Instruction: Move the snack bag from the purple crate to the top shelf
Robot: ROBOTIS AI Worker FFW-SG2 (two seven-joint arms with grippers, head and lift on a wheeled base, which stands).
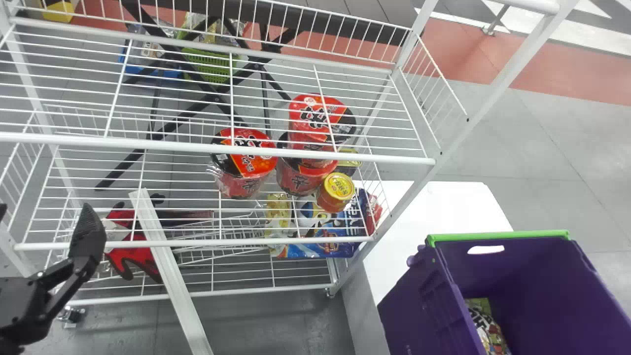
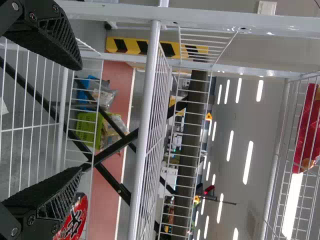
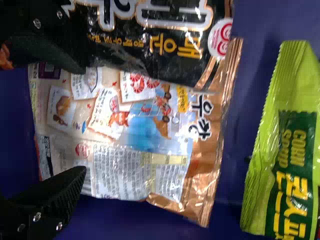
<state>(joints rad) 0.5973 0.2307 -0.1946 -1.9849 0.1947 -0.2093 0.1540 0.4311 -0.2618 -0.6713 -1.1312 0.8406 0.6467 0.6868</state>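
Right gripper (image 3: 84, 120): fingers spread wide, inside the purple crate (image 1: 409, 308), at the snack bags
Snack bag (image 3: 125, 167): copper-edged, lying printed side up in the crate, partly covered by a black bag (image 3: 172, 52); which one is meant, I cannot tell
Green bag (image 3: 280, 140): beside them, apart
Left gripper (image 1: 45, 209): wide, at the left end of the white wire rack (image 1: 296, 156)
Rack: holds red noodle cups (image 1: 249, 153) and a yellow-lidded can (image 1: 338, 190)
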